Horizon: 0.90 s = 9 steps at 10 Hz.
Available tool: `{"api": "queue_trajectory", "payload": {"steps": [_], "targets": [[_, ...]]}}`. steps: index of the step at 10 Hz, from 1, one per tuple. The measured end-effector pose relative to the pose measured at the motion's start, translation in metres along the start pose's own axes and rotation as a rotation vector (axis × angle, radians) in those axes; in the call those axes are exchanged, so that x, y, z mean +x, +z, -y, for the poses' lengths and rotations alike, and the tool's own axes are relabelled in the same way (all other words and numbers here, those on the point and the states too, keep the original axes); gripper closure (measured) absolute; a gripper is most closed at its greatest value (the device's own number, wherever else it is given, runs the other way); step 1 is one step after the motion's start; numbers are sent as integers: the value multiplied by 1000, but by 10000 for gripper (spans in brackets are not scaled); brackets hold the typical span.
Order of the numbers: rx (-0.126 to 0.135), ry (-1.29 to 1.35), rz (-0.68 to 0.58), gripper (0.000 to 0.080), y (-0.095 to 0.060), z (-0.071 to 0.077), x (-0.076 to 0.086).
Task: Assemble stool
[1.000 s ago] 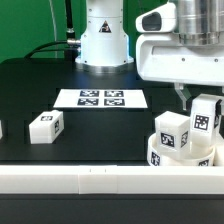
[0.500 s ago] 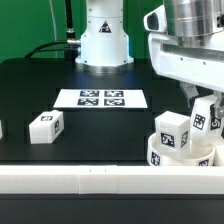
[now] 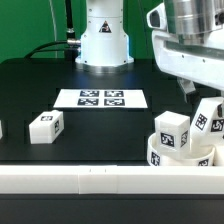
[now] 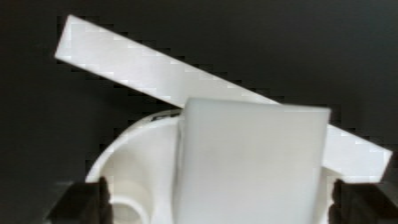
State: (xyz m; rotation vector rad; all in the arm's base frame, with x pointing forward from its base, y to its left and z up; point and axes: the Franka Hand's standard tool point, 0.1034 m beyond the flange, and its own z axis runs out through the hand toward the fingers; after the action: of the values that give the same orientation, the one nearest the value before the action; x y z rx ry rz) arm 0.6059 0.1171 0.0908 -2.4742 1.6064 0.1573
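Seat, the thick white disc, lies on the black table just behind the long white rail, at the exterior view's right. Two blocky legs rise from it. One leg stands upright on the side of the seat toward the exterior view's left. The second leg sits toward the seat's far right and leans a little, its tag facing the camera. Gripper hangs directly over that leaning leg. In the wrist view the dark fingertips flank the leg with the seat's rim showing in the gap on one side, so the claw reads as spread wide and not clamping anything. A third leg lies loose on the table, well apart from the seat toward the exterior view's left. The marker board lies beyond the seat, nearer the robot base. Step in hand, by my reading: fitting the second leg into the seat, claw off the part between grips. The lean suggests the leg is not fully home. The next move likely calls for closing squarely on the leg again and turning or pressing it straight without shoving the seat against the rail. If it proves seated, lift clear and cross to the loose leg.
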Motion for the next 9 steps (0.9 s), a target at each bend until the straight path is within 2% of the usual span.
{"api": "queue_trajectory", "payload": {"steps": [3,4,6,8,9], "targets": [[11,-105,1,151,-20,6,-4],[5,-105,3,150,-16,4,-4],[1,-299,2,150,-14,3,-4],[-51,-562,-1,150,-14,0,-9],[-65,-642,-1,150,-15,2,-11]]}}
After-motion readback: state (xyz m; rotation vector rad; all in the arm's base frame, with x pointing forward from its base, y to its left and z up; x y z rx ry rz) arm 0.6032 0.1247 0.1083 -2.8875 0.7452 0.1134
